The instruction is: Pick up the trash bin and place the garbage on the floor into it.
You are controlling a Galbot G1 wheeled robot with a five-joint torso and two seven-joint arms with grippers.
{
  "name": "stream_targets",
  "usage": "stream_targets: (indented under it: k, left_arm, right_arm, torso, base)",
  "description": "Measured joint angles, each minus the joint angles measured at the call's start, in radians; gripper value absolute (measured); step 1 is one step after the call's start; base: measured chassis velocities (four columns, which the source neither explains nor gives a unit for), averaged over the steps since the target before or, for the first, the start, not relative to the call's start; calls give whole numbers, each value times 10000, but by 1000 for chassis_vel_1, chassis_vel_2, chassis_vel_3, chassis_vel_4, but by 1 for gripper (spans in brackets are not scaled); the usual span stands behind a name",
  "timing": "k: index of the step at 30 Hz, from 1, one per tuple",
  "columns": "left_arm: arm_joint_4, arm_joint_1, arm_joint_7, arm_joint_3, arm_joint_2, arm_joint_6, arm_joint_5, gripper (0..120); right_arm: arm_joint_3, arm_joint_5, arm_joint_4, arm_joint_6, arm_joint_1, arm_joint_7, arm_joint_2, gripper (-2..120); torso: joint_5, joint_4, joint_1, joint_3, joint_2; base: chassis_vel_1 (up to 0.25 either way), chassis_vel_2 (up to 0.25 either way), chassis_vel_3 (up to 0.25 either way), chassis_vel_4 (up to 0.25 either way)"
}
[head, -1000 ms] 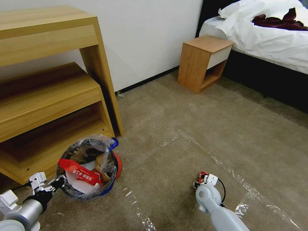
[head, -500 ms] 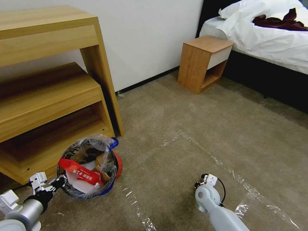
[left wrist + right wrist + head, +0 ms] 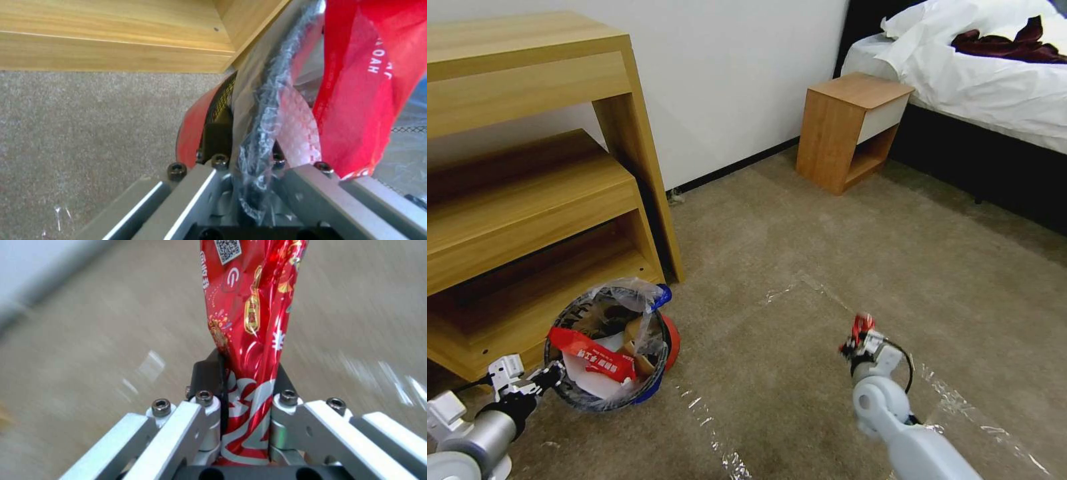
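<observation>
QR code on red wrapper point(image 3: 249, 306)

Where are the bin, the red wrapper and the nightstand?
bin point(image 3: 662, 377): head view, black rim.
red wrapper point(image 3: 249, 323): right wrist view, its middle, above the fingers.
nightstand point(image 3: 830, 137): head view, wooden side panel.

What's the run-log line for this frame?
left gripper: shut on trash bin rim, beside shelf | right gripper: shut on red wrapper, raised above carpet | bin: holds litter

The trash bin point(image 3: 610, 350) sits on the floor point(image 3: 800, 267) at my left, before the wooden shelf unit point(image 3: 527, 193); garbage point(image 3: 602, 360) lies in it; the nightstand point(image 3: 854, 130) stands beside the bed point(image 3: 987, 80), far right.
</observation>
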Motion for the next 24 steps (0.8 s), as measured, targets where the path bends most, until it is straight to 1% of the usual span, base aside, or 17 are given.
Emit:
stream_targets:
  k: [1,2,4,5,6,7,9,13,14,15,16,17,18,19,20,22,24]
  left_arm:
    - [-64,24,-33,3,30,14,-27,0]
    - [-107,43,-67,3,53,21,-59,0]
    - [-125,49,-83,3,62,25,-77,0]
    - [-198,78,-146,-6,97,48,-161,0]
    - [-198,78,-146,-6,97,48,-161,0]
    - [-282,118,-212,-25,144,70,-251,0]
    - [-437,193,-388,-69,258,137,-451,0]
    - [-489,199,-460,-96,315,160,-542,0]
    - [-519,200,-511,-113,348,173,-602,0]
    - [-589,200,-667,-155,424,219,-788,0]
    - [-589,200,-667,-155,424,219,-788,0]
    - [-626,206,-792,-168,510,276,-956,0]
    - [-628,208,-814,-170,542,288,-991,0]
    - [-640,203,-891,-175,647,316,-1093,0]
    - [-640,203,-891,-175,647,316,-1093,0]
    - [-642,191,-946,-161,714,345,-1165,0]
    - [-642,186,-952,-147,721,352,-1168,0]
  right_arm:
    - [-73,-147,319,832,73,-641,-242,9]
    - [-129,-184,491,1261,142,-1026,-376,9]
    - [-151,-193,550,1400,170,-1149,-420,9]
    - [-321,-189,911,2126,367,-1826,-662,9]
    - [-321,-189,911,2126,367,-1826,-662,9]
    - [-533,-154,1293,2722,612,-2430,-896,9]
    - [-1021,-109,1923,3376,1124,-3065,-1294,9]
    - [-1280,-80,2190,3556,1382,-3267,-1476,9]
    - [-1486,-66,2372,3656,1574,-3364,-1599,9]
    - [-1898,-15,2797,3795,2004,-3551,-1873,9]
    - [-1898,-15,2797,3795,2004,-3551,-1873,9]
    - [-2342,63,3259,3828,2485,-3733,-2129,9]
    - [-2477,101,3388,3828,2649,-3786,-2205,9]
    - [-3165,400,3990,3809,3618,-4052,-2545,9]
    - [-3165,400,3990,3809,3618,-4052,-2545,9]
    - [-3857,654,4371,3761,4531,-4239,-2807,9]
    - [-4084,681,4432,3754,4763,-4337,-2879,9]
  torso:
    - [1,-1,0,0,0]
    - [1,-1,0,0,0]
    - [2,-1,0,0,0]
    - [1,0,-1,0,0]
    - [1,0,-1,0,0]
    - [0,1,0,0,1]
    - [1,1,0,0,0]
    - [-1,1,0,0,0]
    - [-1,1,0,0,0]
    - [1,2,0,0,0]
    - [1,2,0,0,0]
    - [0,1,0,0,0]
    - [1,-1,0,0,0]
    - [-1,-2,0,0,0]
    - [-1,-2,0,0,0]
    - [-3,2,0,-1,0]
    - [-2,3,0,0,0]
  base:
    - [0,0,0,0]
    - [0,0,0,0]
    - [0,0,0,0]
    - [0,0,0,0]
    - [0,0,0,0]
    - [0,0,0,0]
    - [0,0,0,0]
    - [0,0,0,0]
    - [0,0,0,0]
    - [0,0,0,0]
    - [0,0,0,0]
    - [0,0,0,0]
    - [0,0,0,0]
    - [0,0,0,0]
    - [0,0,0,0]
    - [0,0,0,0]
    - [0,0,0,0]
